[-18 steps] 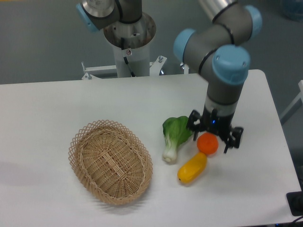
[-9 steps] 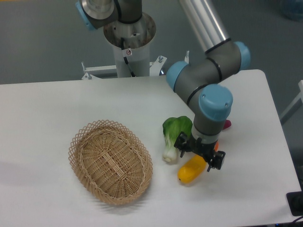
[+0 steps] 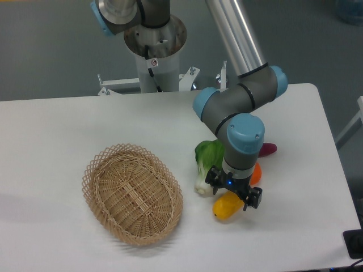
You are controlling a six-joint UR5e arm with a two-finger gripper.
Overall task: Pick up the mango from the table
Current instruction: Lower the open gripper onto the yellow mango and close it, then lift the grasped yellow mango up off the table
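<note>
The mango (image 3: 224, 208), yellow and elongated, lies on the white table (image 3: 57, 124) right of the basket; only its lower left end shows below the gripper. My gripper (image 3: 233, 193) is directly over the mango, fingers open and spread to either side of it, low near the tabletop. The round orange fruit (image 3: 256, 173) is mostly hidden behind the wrist.
A woven wicker basket (image 3: 132, 193) stands at the left middle. A green bok choy (image 3: 207, 161) lies just left of the gripper. A purple sweet potato (image 3: 267, 149) peeks out behind the arm. The table's right edge is close by.
My gripper has moved forward and left from over the orange to over the mango, and has come lower. The objects on the table have not moved.
</note>
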